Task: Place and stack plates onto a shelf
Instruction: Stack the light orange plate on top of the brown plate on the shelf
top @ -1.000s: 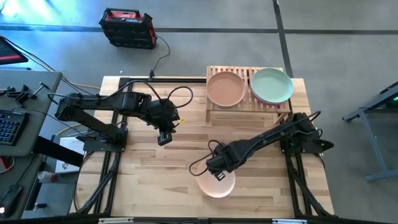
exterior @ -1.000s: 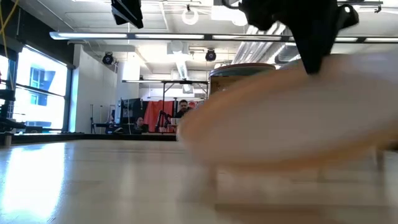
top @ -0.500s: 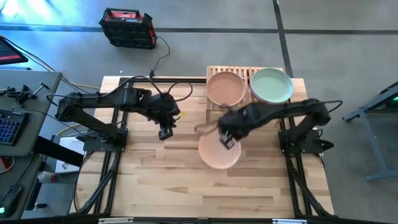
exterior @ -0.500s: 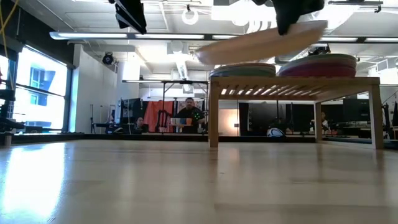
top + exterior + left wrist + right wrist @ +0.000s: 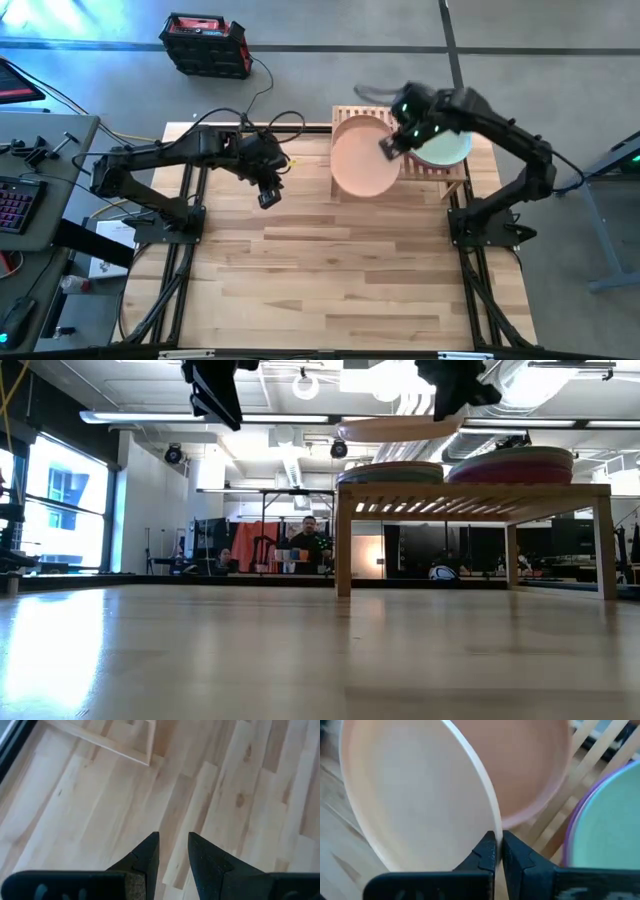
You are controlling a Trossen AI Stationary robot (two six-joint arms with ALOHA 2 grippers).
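My right gripper point(image 5: 390, 146) is shut on a beige plate point(image 5: 360, 166) and holds it in the air over the left side of the slatted wooden shelf point(image 5: 452, 170). In the low view the plate point(image 5: 398, 428) hangs above a pink plate point(image 5: 390, 470) that rests flat on the shelf point(image 5: 470, 490). A sage plate point(image 5: 440, 136) lies on a purple plate point(image 5: 574, 820) on the shelf's right side. My left gripper point(image 5: 268, 196) hovers over the table left of the shelf, empty, its fingers point(image 5: 150, 851) a narrow gap apart. My right gripper pinches the beige plate's rim point(image 5: 492, 818) between its two fingers, on the side of the plate toward the table's right edge. The fingers come down from above. The plate is lifted clear, near level, above the pink plate point(image 5: 535, 770).
Bare butcher-block tabletop point(image 5: 330, 270) stretches from the shelf to the near edge. A black and red case point(image 5: 206, 44) lies on the floor beyond the far edge. A person point(image 5: 308, 542) sits far behind the table in the room.
My right gripper has carried the beige plate up from the table's near middle toward the far edge, to above the shelf's left stack. The plate has gone from tilted to nearly level. My left gripper has drifted slightly toward the far edge.
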